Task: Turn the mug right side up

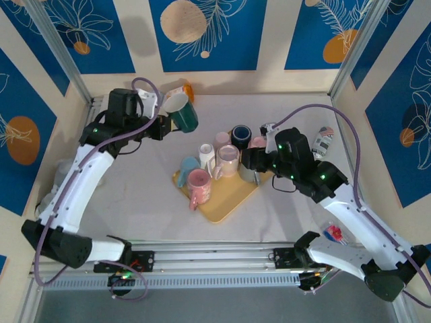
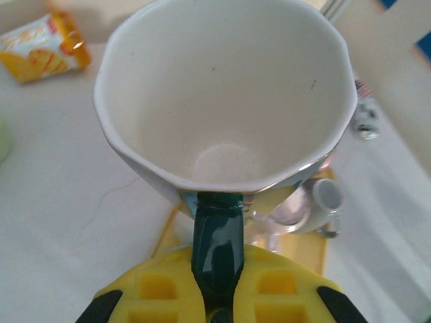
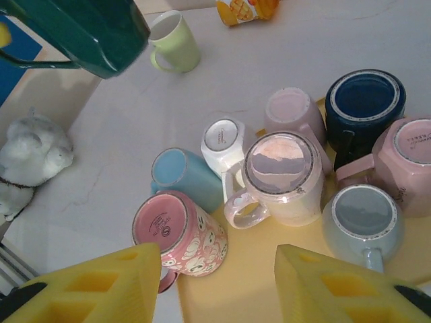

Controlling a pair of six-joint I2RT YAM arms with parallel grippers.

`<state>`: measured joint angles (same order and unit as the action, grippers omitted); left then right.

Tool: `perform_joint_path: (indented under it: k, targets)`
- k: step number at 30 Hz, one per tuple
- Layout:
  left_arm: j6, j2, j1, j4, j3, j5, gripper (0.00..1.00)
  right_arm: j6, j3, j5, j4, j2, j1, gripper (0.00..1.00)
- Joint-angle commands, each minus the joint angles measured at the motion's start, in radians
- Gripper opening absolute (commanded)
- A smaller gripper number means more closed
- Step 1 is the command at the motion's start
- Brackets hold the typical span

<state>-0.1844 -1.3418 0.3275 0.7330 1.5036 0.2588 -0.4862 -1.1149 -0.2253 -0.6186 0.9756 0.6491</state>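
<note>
— What's on the bench (image 1: 135, 192)?
— A yellow tray (image 1: 229, 202) of mugs (image 3: 279, 175), mostly upside down. My right wrist camera sees their bottoms. The right jaws hang above, wide apart, holding nothing.
— And the green mug (image 1: 185, 116)?
— In the air over the bench's far left, tipped sideways. From above it's dark green. My left wrist camera looks into its white inside. The left jaws pinch its handle (image 2: 217, 235).

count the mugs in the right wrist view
10: dark green mug held up top left, light green mug on the table, then eight on or beside the yellow tray: white, blue, smiley pink, pearly, pale pink, navy, plain pink, grey-blue. More may be hidden.
</note>
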Motion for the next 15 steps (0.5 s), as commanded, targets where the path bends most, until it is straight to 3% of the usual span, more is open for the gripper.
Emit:
perform_joint_path:
  k: [1, 15]
  targets:
    - [0.06, -0.02, -0.027, -0.062, 0.033, -0.058, 0.0, 0.014, -0.023, -0.003, 0.004, 0.011, 0.009, 0.49]
    - [0.122, -0.201, -0.038, -0.367, -0.053, -0.288, 0.0, 0.018, -0.04, 0.051, 0.016, 0.098, -0.003, 0.49]
